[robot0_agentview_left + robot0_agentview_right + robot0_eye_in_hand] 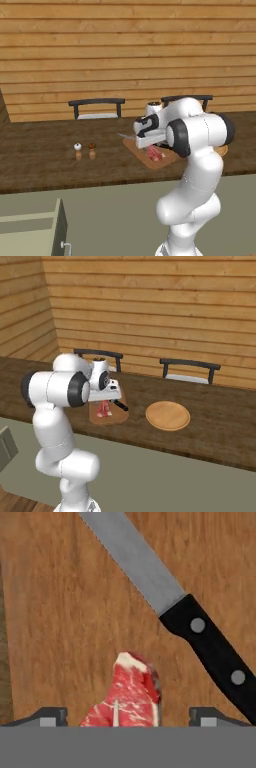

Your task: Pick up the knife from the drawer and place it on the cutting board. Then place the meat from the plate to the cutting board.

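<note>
A: Where's your meat (pixel 127 694)?

B: On the cutting board (pixel 65 622), between the gripper (pixel 129 717) tips, which stand spread wide apart. The knife (pixel 170 604) lies just beside it.

A: Anything nearby?

B: The plate (pixel 168 415), bare, right of the board; two shakers (pixel 85 150) off left; the drawer (pixel 35 230) stands open.

Two shakers (pixel 84 151) on dark counter (pixel 40 155); two chairs (pixel 96 107) behind.

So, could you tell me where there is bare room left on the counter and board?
The plate is bare. Open counter lies between the shakers and the cutting board. The board is crowded: knife and meat lie close, with the gripper over them.
</note>
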